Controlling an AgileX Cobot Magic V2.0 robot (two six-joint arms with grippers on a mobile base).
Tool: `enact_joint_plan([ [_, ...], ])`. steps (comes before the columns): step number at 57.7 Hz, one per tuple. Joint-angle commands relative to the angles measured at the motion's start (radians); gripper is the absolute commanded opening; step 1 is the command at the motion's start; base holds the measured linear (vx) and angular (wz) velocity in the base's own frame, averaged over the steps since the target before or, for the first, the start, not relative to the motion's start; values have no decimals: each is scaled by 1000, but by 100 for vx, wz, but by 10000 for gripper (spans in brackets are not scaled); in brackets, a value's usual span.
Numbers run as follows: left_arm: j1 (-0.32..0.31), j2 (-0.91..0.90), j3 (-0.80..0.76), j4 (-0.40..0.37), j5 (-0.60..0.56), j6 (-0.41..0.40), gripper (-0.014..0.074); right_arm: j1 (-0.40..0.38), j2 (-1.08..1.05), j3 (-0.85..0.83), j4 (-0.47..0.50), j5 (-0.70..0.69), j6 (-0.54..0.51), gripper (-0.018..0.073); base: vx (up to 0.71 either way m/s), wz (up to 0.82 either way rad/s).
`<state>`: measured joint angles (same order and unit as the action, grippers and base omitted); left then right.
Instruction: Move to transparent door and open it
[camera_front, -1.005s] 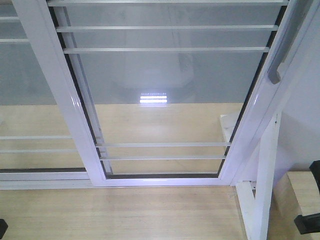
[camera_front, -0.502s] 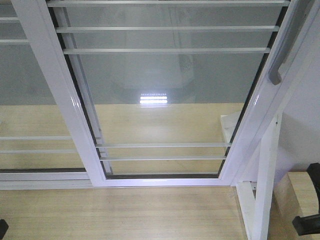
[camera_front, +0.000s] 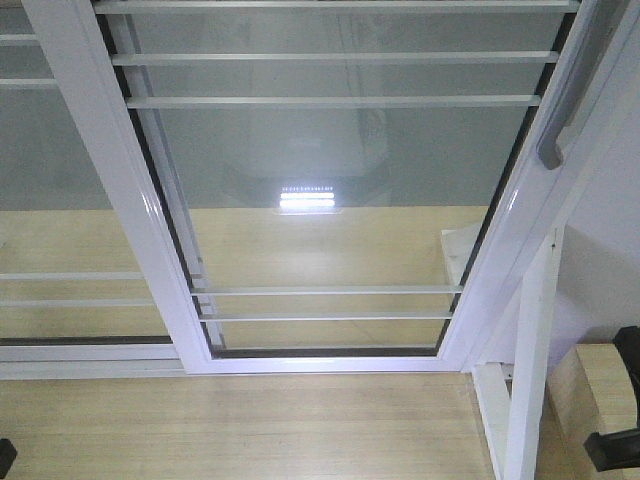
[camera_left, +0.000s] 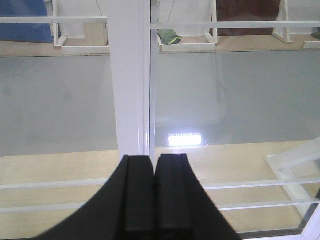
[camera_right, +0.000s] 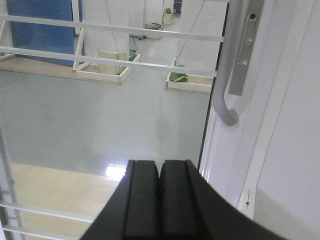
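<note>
1. My left pincer (camera_left: 155, 161): fingers pressed together, gripping nothing, facing a white frame post (camera_left: 131, 75) between glass panes.
2. My right pincer (camera_right: 160, 166): likewise clenched and empty, below the grey pull handle (camera_right: 227, 80), not touching it.
3. The transparent door (camera_front: 340, 170) stands directly ahead, handle on its right edge.

No readable text, label or number anywhere.

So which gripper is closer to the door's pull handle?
Right. The right gripper sits below and left of the pull handle; the left gripper faces a white frame upright, with no handle in its view.
</note>
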<state>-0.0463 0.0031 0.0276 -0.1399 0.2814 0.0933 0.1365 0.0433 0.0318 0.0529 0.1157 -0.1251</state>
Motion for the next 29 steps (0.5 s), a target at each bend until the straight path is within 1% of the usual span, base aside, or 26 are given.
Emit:
enact_joint_plan([
  [1, 1, 21, 23, -1, -85, 2, 0, -5, 18, 11, -6, -81, -5, 0, 0, 0],
  [6, 1, 21, 23, -20, -124, -3, 0, -5, 18, 11, -6, -88, -5, 0, 0, 0],
  [12, 1, 21, 23, -91, -218, -29, 0, -5, 18, 11, -6, -110, -5, 0, 0, 0],
  [15, 1, 21, 23, -112, -265, -30, 0, -5, 18, 11, -6, -132, -5, 0, 0, 0],
  [22, 1, 21, 23, -115, -321, -29, 0, -5, 18, 11, -6, -136, -5, 0, 0, 0],
  [29, 1, 21, 23, -115, -325, -29, 0, -5, 18, 9, -6, -206, -5, 0, 0, 0],
])
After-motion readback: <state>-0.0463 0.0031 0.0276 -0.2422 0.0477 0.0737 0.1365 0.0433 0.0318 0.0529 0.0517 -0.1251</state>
